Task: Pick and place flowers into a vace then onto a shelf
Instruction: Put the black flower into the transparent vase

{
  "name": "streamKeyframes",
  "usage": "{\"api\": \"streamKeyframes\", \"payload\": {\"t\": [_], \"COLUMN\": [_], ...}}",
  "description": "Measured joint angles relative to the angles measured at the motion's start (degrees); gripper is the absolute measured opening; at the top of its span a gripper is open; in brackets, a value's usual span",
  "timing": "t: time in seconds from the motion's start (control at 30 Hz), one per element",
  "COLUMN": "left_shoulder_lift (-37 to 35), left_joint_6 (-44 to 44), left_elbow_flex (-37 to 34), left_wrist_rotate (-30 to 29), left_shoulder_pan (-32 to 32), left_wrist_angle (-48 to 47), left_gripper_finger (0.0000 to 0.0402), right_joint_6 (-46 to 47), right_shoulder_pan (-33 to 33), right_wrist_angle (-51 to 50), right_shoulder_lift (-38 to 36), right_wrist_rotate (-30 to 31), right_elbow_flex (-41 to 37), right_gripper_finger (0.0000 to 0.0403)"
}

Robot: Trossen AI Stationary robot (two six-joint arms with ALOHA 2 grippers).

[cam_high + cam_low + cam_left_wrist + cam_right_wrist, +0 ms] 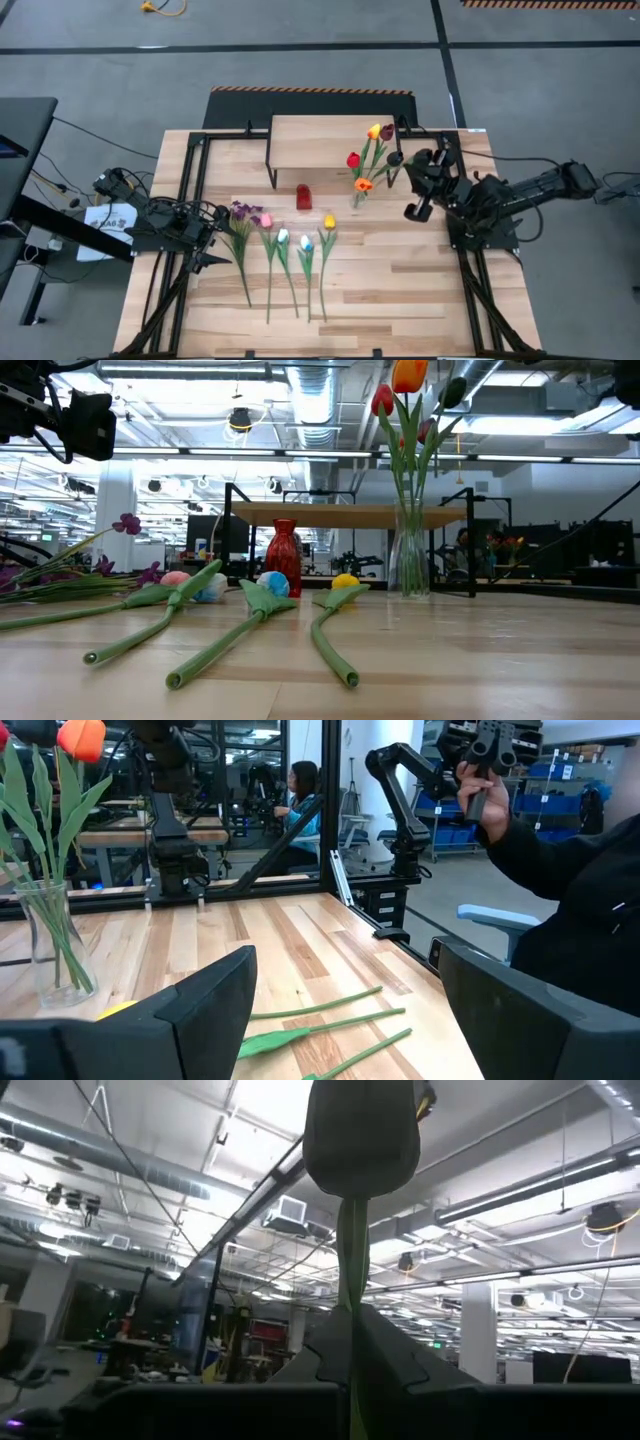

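The table was made of light wooden planks and stood on a grey concrete floor. Dark lines crossed this floor, and an orange-and-black hazard strip lay along the far edge of a black mat. A yellow cable lay on the floor at the far side. To the left stood a dark desk with black cables near it. The low view showed an open industrial ceiling with long light tubes, silver ducts and white pillars. Behind the table, a person sat among other workstations, and blue storage bins stood on shelves.
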Motion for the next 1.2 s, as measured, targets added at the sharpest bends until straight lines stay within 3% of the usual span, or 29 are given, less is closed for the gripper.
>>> {"api": "streamKeyframes", "payload": {"t": [0.13,0.57,1.2], "left_shoulder_lift": [0.0,0.0,0.0], "left_joint_6": [0.0,0.0,0.0], "left_elbow_flex": [-0.01,0.01,-0.01], "left_wrist_rotate": [-0.01,0.0,0.0], "left_shoulder_pan": [0.01,0.0,0.0], "left_wrist_angle": [0.02,0.0,0.0], "left_gripper_finger": [0.0302,0.0302,0.0302], "right_joint_6": [2.96,6.33,8.32], "right_shoulder_pan": [-2.99,-9.31,-10.08], "right_wrist_angle": [0.05,6.57,6.63], "right_shoulder_lift": [0.19,7.91,10.62], "right_wrist_rotate": [-3.09,-3.83,-4.4], "right_elbow_flex": [0.0,0.02,0.02], "right_gripper_finger": [0.0002,0.0002,0.0002]}}
